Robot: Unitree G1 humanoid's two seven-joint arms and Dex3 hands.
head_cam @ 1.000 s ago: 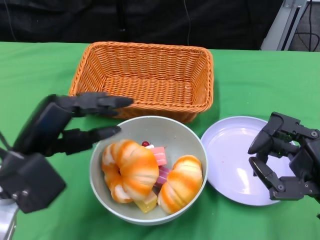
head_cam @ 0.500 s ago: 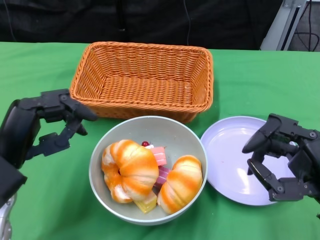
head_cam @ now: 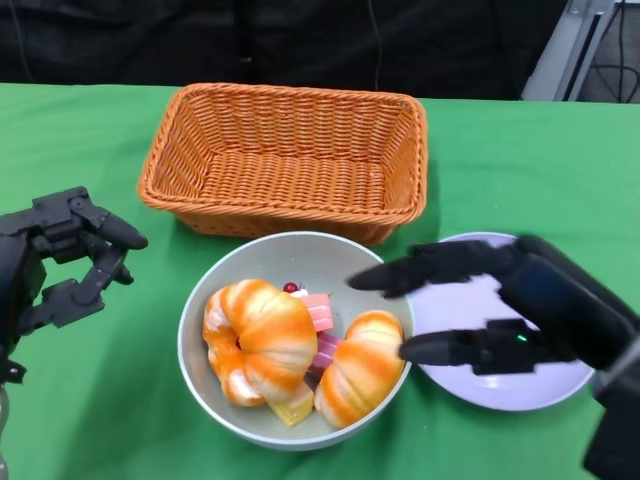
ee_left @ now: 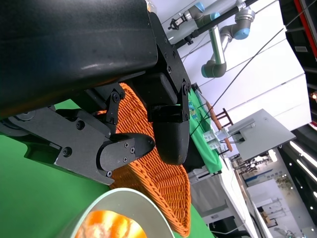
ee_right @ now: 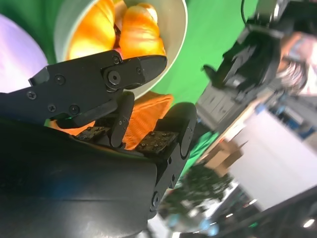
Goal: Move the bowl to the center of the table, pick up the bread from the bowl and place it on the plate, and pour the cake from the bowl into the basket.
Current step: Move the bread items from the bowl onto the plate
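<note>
I'm reaching my right hand (head_cam: 470,305) in over the pale lilac round plate (head_cam: 560,385), fingers spread and holding nothing, tips hovering at the right rim of the grey-green ceramic bowl (head_cam: 300,255). The bowl is sitting mid-desk, just near of the orange woven wicker basket (head_cam: 290,150), so I'm judging the bread pickup is the step in hand. The right-hand glazed orange bread roll (head_cam: 362,365) is lying nearest my fingertips, beside the other orange bread roll (head_cam: 262,335), with the pink cake pieces (head_cam: 320,312) between them. Next I'm needing to dip in and close around that roll. My left hand (head_cam: 65,260) is idling shut at the left, well apart from the bowl.
</note>
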